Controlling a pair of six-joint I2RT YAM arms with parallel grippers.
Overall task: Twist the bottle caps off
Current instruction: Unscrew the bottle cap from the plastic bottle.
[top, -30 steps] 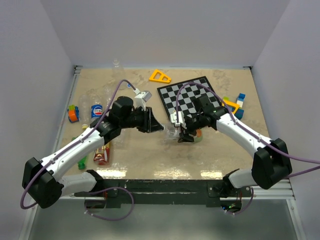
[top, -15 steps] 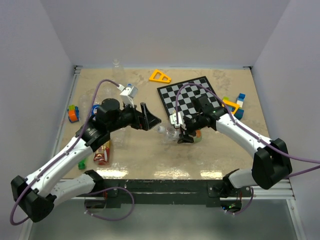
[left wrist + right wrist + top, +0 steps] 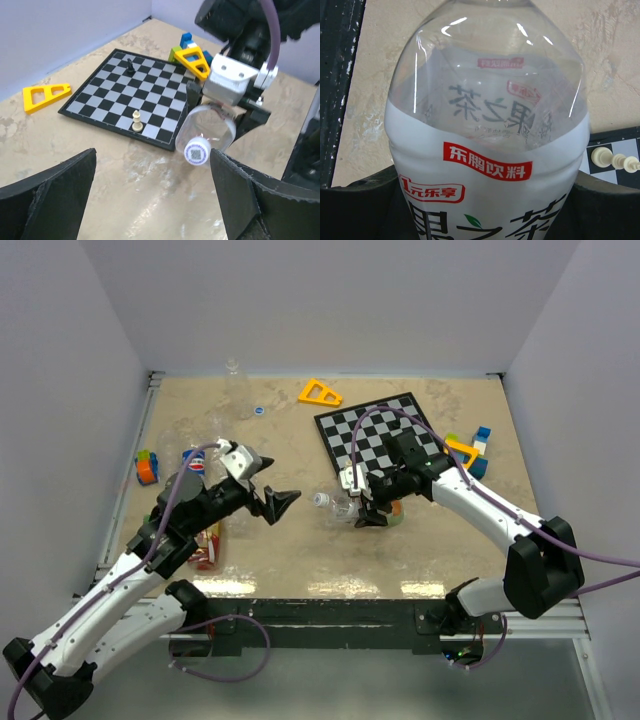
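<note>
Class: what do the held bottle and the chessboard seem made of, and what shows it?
Bottle: probably clear glossy plastic; see-through wall, bright highlights. Chessboard: thin flat printed board, fairly matte; card or plastic, cannot tell.

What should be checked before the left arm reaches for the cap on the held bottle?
1. Grip of right pincer on bottle: ok, clamped, bottle lying sideways with its neck toward the left arm.
2. Presence of cap on the neck: ok, in place and facing the left wrist camera.
3. State of left pincer: ok, open and empty.
4. Contact of left pincer with cap: not ok, apart from it.
5. Looseness of cap: cannot tell.
</note>
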